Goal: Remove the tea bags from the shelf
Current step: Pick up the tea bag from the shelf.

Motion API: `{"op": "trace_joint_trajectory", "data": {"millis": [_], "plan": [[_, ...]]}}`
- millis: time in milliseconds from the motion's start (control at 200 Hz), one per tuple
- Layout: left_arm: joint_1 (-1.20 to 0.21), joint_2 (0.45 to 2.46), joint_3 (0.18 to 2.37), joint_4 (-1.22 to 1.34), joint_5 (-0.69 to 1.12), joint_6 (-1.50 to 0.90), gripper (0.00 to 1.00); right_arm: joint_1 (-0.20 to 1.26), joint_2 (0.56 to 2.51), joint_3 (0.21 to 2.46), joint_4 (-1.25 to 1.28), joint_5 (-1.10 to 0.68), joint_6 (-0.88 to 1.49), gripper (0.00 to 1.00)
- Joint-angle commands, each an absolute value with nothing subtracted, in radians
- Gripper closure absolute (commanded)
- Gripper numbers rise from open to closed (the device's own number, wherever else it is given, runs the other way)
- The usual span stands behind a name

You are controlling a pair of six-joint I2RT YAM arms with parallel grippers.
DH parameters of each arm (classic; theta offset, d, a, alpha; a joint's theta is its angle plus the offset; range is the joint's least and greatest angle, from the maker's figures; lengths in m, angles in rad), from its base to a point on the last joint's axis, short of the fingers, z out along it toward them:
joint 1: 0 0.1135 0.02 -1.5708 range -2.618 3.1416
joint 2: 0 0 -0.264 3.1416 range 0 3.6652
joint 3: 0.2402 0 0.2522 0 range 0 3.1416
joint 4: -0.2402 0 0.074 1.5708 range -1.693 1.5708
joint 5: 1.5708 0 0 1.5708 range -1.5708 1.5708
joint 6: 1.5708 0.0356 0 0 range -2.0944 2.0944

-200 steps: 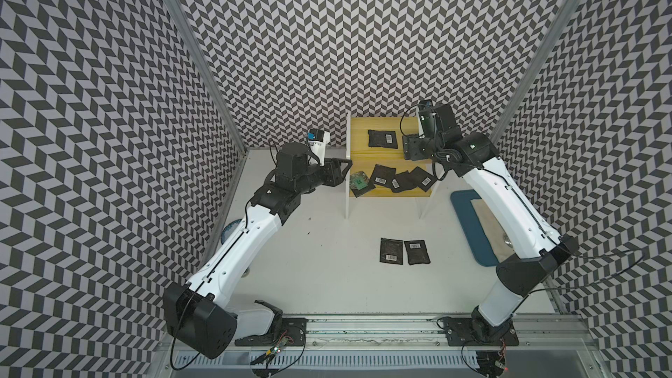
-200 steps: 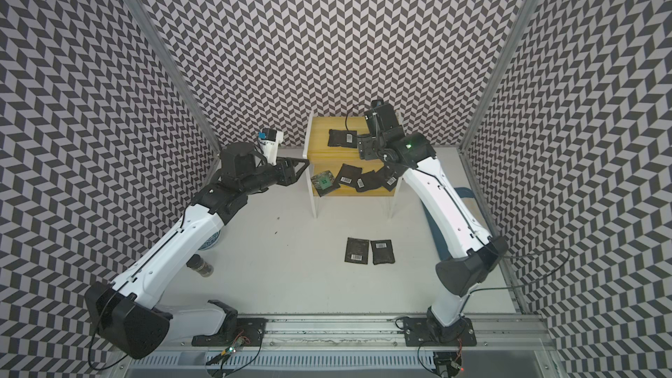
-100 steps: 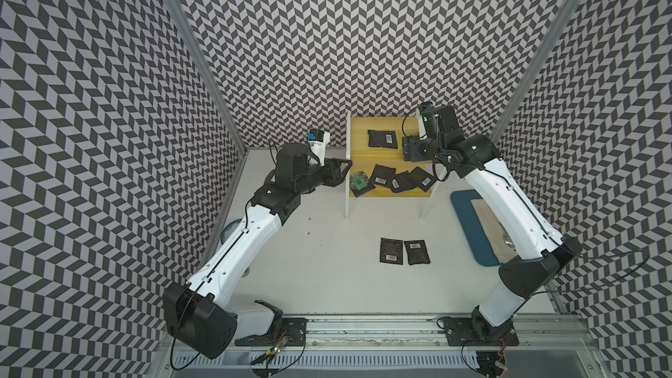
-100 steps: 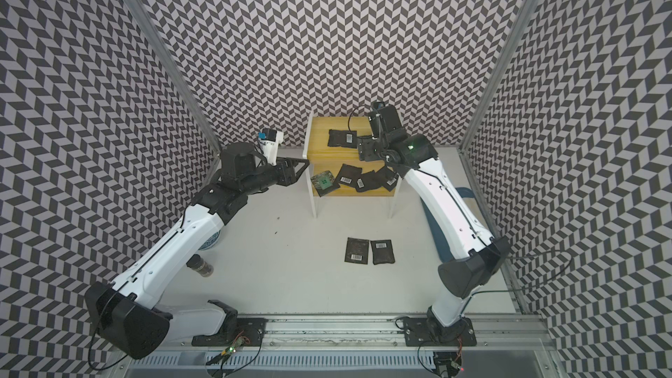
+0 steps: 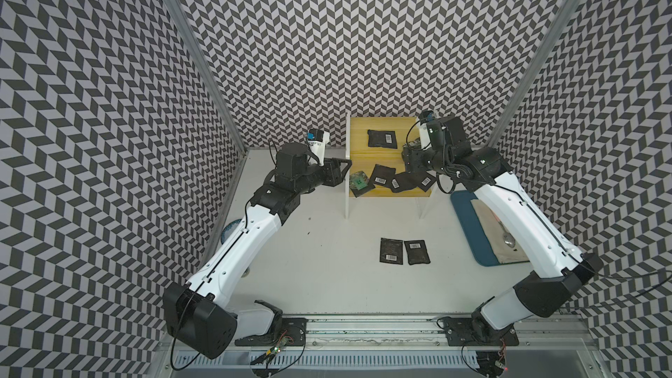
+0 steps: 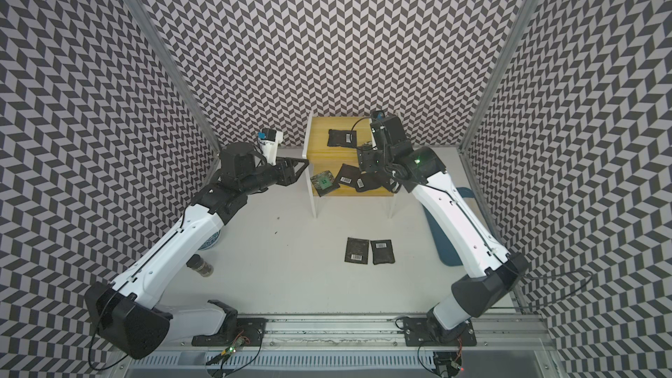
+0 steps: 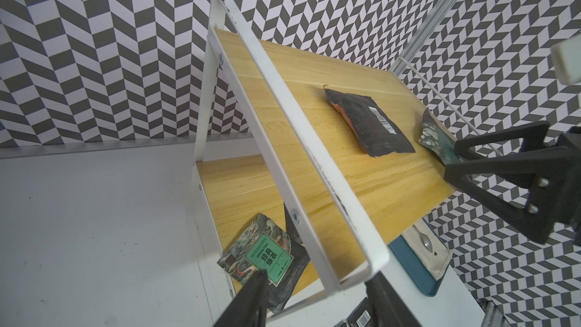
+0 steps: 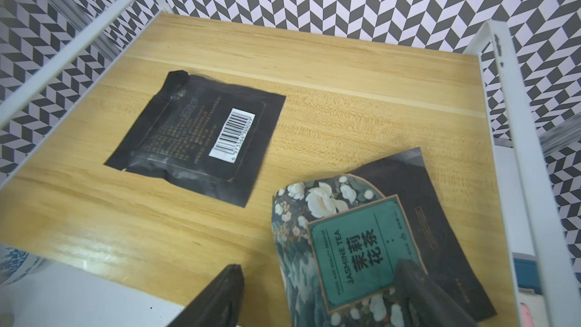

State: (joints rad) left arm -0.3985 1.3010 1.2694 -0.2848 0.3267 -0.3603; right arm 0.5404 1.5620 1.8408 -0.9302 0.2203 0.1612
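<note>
Thin, seemingly foil sachets: featherweight, floppy and slick, likely to bow or skate rather than lift flat. Best pinched at a raised or overhanging edge.

Right pincer [image 8: 320, 267] spread wide over the right end of the shelf [image 5: 360, 132], upper board, astride the curled jasmine tea bag [image 8: 345, 246], not yet clamped. Barcode bag [image 8: 195, 133] to the left.

Left pincer [image 7: 317, 278] closed about the shelf's left side panel, apparently steadying.

Several more on the lower board, green tea bag [image 5: 359, 182] leftmost. Two already down on the worktop [image 5: 327, 249].
</note>
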Motion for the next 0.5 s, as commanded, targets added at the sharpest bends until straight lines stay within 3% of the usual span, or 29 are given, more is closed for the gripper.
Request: {"op": "trace_joint_trajectory", "data": {"millis": [0, 150, 496], "plan": [[-0.379, 1.288, 1.259, -0.284, 0.289, -0.359, 0.48, 0.564, 1.583, 1.778, -1.048, 0.199, 0.161, 0.21], [-0.377, 1.289, 1.255, -0.28, 0.29, -0.363, 0.48, 0.582, 1.584, 1.763, -1.048, 0.247, 0.146, 0.25], [-0.376, 1.293, 1.261, -0.277, 0.298, -0.369, 0.48, 0.6, 1.571, 1.744, -1.046, 0.285, 0.15, 0.55]]}}
